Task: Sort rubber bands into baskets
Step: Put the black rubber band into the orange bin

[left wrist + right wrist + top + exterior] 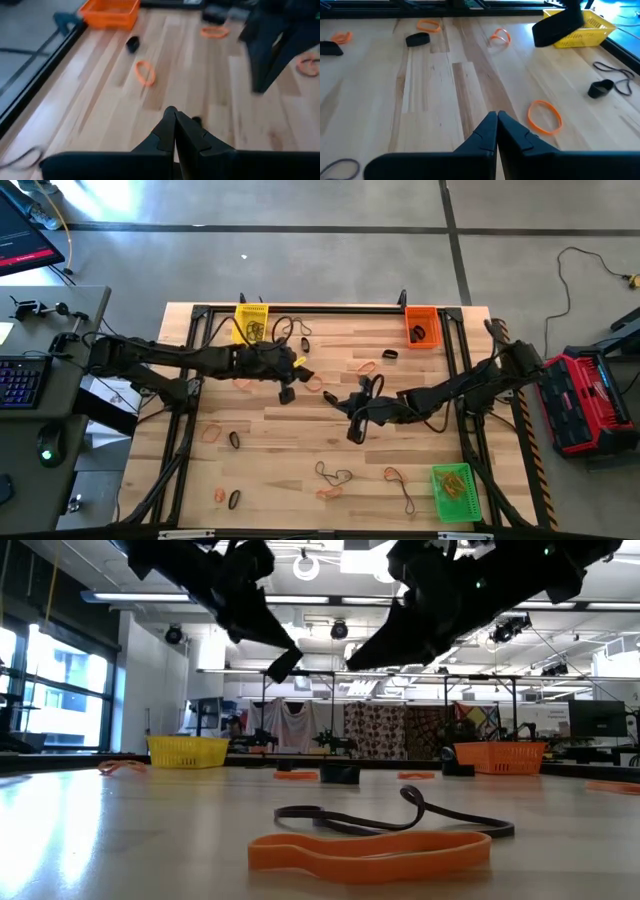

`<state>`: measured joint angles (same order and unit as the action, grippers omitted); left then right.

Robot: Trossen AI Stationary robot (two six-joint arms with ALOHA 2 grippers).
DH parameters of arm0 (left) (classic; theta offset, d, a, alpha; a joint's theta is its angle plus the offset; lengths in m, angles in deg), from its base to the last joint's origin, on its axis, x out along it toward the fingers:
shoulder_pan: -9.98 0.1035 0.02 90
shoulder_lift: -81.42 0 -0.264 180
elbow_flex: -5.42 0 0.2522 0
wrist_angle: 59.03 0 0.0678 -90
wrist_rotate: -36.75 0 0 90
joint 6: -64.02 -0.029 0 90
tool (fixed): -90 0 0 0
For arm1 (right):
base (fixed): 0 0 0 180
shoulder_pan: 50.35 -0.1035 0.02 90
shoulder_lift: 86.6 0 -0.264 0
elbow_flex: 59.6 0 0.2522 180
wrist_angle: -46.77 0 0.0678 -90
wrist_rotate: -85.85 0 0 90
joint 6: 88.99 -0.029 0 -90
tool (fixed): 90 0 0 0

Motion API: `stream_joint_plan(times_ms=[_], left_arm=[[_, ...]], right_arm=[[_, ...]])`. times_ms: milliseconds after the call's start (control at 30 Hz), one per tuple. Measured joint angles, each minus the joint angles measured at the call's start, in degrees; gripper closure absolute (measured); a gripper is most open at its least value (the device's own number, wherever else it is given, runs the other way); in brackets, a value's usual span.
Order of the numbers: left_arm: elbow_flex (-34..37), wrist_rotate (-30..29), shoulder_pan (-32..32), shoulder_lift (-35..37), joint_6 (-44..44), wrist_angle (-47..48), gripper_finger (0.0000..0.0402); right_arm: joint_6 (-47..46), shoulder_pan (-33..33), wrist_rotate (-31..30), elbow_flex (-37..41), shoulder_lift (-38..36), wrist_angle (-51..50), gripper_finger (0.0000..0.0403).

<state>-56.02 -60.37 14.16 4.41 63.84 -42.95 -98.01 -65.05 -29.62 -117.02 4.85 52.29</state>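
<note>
Bands lie scattered over the worktop (300, 450): nearest, at six o'clock, an orange rubber band (368, 849) with a black one (395, 820) just behind it. The green basket (452, 491) sits at five o'clock. At mid-worktop both arms hang above the wood. The right pincer (497, 131) has its tips pressed together with nothing visible between them, and an orange loop (544, 116) lies just beside its nose. The left pincer (175, 131) is likewise pinched closed and seemingly empty. Farther off, the yellow basket (251, 323) stands at eleven o'clock and the orange basket (422, 326) at one.

To pick well, I judge each pincer must first spread its tips, straddle one strand of a single loop, descend until nearly grazing the wood, then close, lifting only one colour at a time.
</note>
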Motion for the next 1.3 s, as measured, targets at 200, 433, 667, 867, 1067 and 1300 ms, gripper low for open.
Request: stream_joint_plan(times_ms=[200, 433, 667, 867, 1067, 1300], left_arm=[[0.0, 0.47, -2.31, -4.13, -3.41, -7.33, 0.0401], [0.0, 0.67, -2.81, -4.9, -3.51, -11.95, 0.0401], [0.0, 2.27, -2.86, -4.9, -4.5, -14.68, 0.0401], [0.02, 4.86, -2.84, -4.9, -4.63, -16.71, 0.0401], [0.02, 5.29, -3.29, -4.9, -4.6, -18.5, 0.0401], [0.02, 5.4, -3.84, -4.9, -4.6, -18.98, 0.0401]], right_arm=[[0.04, 1.41, -0.99, 0.0, 4.45, 4.53, 0.04], [-1.94, 2.88, -4.26, 0.0, 5.08, 4.44, 0.0326], [-0.99, 4.26, -4.09, 0.02, 4.95, 7.51, 0.0229], [2.77, 4.61, -2.59, 0.02, 4.95, 16.5, 0.0197], [4.66, 4.61, -2.43, 0.0, 4.91, 22.52, 0.0204], [4.89, 4.59, -2.65, 0.01, 4.91, 22.27, 0.0262]])
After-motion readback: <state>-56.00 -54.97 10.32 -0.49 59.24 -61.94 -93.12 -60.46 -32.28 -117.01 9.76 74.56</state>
